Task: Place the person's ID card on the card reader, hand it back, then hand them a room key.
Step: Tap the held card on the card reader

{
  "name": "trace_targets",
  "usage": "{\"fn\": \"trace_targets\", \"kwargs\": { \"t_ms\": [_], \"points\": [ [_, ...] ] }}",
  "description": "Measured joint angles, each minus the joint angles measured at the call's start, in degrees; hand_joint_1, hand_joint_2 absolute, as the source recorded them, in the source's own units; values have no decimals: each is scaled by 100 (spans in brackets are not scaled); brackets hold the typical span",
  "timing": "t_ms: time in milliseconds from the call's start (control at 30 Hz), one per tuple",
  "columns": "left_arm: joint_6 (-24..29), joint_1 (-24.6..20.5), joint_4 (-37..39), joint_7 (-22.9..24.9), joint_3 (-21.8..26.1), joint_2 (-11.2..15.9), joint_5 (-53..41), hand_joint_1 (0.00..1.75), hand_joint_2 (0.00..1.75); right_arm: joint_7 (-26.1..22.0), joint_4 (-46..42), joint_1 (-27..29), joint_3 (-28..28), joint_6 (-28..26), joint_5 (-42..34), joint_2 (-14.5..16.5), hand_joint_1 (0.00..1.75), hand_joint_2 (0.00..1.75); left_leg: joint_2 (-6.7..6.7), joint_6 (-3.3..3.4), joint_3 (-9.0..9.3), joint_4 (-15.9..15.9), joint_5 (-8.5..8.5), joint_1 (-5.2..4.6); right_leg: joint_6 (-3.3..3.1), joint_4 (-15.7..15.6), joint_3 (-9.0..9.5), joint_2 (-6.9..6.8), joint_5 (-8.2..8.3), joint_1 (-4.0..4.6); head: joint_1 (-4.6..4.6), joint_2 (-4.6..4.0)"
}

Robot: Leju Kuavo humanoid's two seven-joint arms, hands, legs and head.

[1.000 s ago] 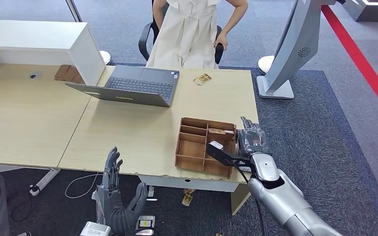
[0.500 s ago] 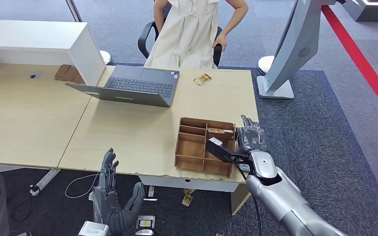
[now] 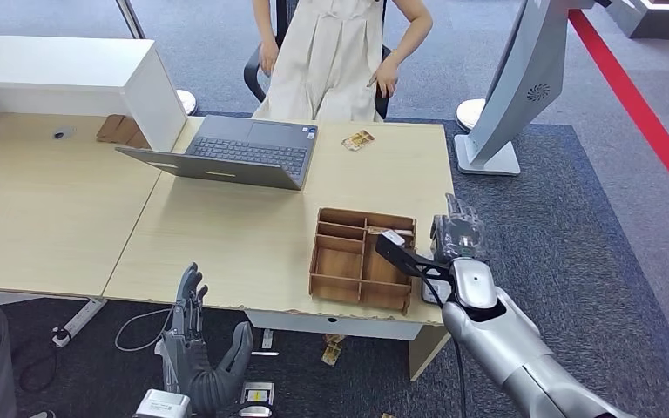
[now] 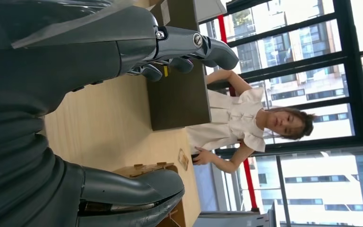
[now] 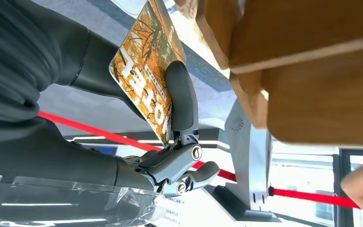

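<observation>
- Right wrist view: right hand (image 5: 123,118) pinches one orange printed room key (image 5: 147,66) between thumb and finger, just beside the wooden tray (image 5: 312,71); head view hides the key behind that hand (image 3: 458,239)
- Left hand (image 3: 199,361) spread, holding nothing, below desk edge
- One card (image 3: 358,140) lies far ahead, near the person (image 3: 335,52); print unreadable

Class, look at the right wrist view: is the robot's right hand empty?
No, the right hand pinches an orange card between thumb and finger.
</observation>
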Motion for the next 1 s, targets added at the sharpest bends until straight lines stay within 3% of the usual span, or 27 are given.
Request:
{"fn": "trace_targets", "kwargs": {
  "t_ms": [467,1000],
  "points": [
    [0,26,-44,69,15,0,-115,0,175,-51,161,54,-48,445,-264,-91,175,175,0,0,-1,0,0,0,0,0,0,0,0,0,-1,0],
    [0,162,-96,112,151,-62,-310,0,175,-352,559,-25,-39,267,-393,214,175,175,0,0,-1,0,0,1,0,1,2,0,0,0,-1,1]
  ]
}}
